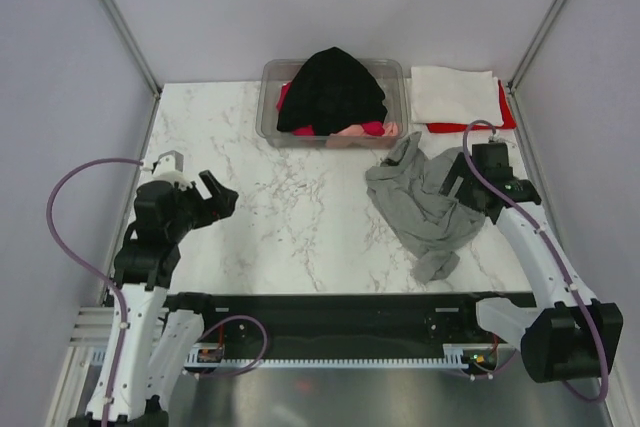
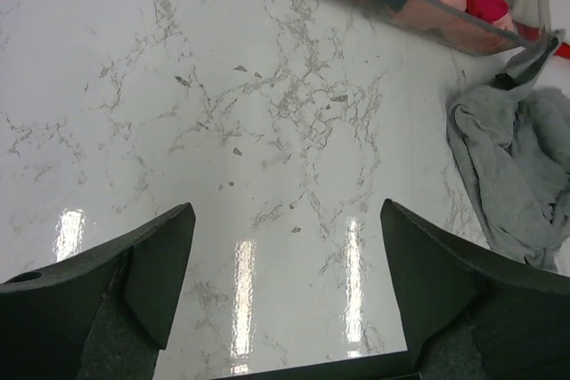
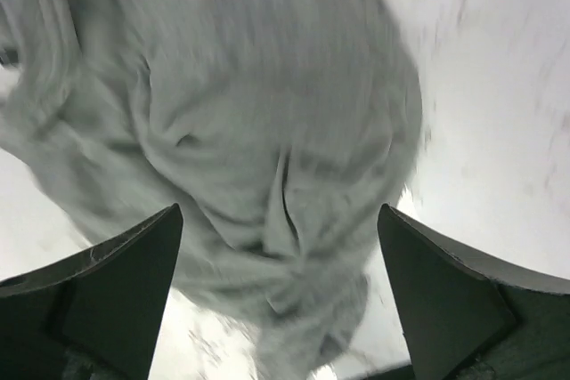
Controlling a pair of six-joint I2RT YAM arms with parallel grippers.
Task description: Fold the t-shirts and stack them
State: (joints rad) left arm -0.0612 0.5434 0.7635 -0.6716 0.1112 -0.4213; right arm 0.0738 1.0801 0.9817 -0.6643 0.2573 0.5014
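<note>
Grey cotton is what catches my eye: the grey t-shirt (image 1: 425, 209) lies in a rumpled heap at about three o'clock on the marble table (image 1: 300, 207), with one twisted end trailing toward five o'clock. The right gripper (image 1: 452, 185) hovers over its far-right edge with its fingers spread wide, the cloth lying below them and not pinched. The left gripper (image 2: 285, 211) is out at nine o'clock, also spread, with only bare marble under it. At twelve o'clock the clear plastic tub (image 1: 268, 107) holds a black t-shirt (image 1: 333, 87) mounded over something pink (image 1: 352, 131). At one o'clock a folded white t-shirt (image 1: 455, 95) rests on a red t-shirt (image 1: 505, 119). I'd say the job in hand is flattening the grey shirt. Done well, each pincer takes a shoulder or hem corner, not a fistful from the middle, and draws it taut toward open marble.
</note>
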